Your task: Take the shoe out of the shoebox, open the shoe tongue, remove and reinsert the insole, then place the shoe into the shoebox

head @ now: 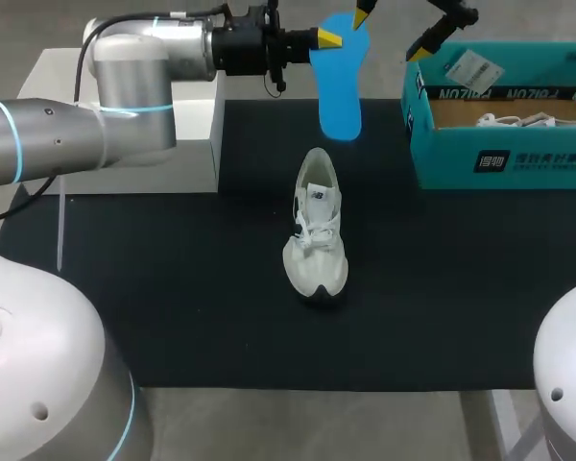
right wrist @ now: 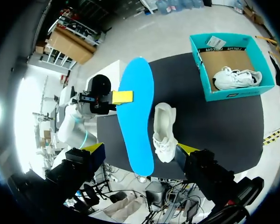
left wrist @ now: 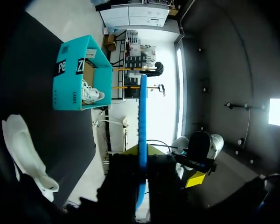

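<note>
Holding the insole: the left gripper is clamped on the blue insole, which hangs heel-down in the air over the far edge of the black mat.
Head view limit: only one yellow tip shows against the insole; the other finger is probably behind it.
Left wrist view adds: the insole is seen edge-on as a thin blue line running down between the dark fingers of its own gripper.
Right wrist view adds: the insole's full flat face, with one yellow tip of the left gripper touching its edge.
Right gripper: its fingers are spread wide with nothing in them, just beside the insole, and it looks down on the table.
Shoe: a white shoe stands upright mid-mat, apart from both arms.
Shoebox: the teal shoebox sits open at the mat's far right.
Inside the box: a second shoe, plainest from the right wrist and only partly seen from the head.
</note>
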